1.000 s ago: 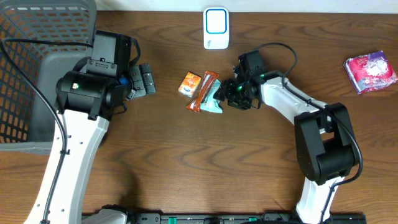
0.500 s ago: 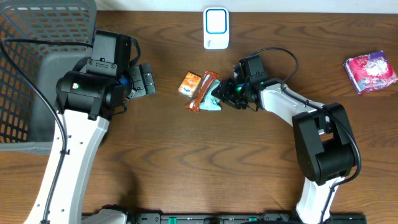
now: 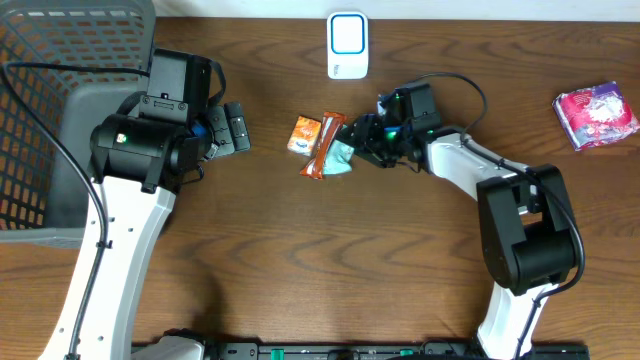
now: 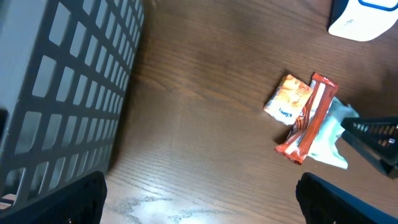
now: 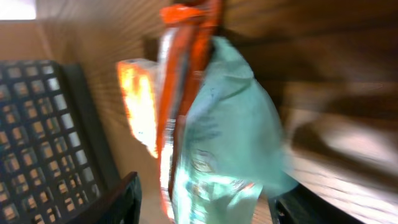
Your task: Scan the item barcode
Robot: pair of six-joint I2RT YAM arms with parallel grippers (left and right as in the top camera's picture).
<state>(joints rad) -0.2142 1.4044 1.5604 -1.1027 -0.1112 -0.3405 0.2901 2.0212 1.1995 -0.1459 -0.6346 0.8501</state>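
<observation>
Now the right gripper (image 5: pixel 205 199) sits half open around the teal packet (image 3: pixel 343 158); through the blur it seems not pinched. The packet lies near the white scanner (image 3: pixel 347 45), robot's side, long side pointing at it. The left gripper (image 3: pixel 235 128), wide open and empty, is farther off.

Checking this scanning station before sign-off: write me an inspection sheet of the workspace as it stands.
Surface: brown wooden table.
Job's things: white scanner at the far edge; teal pouch lying against a red bar, with an orange packet beside the bar.
Clutter: pink packet far right.
Tools: left tool open, holding nothing; right tool at the teal pouch, grip unclear.
Cables: left arm's cable crosses the basket; right arm's cable loops above the arm.
Surroundings: grey mesh basket at left.
</observation>
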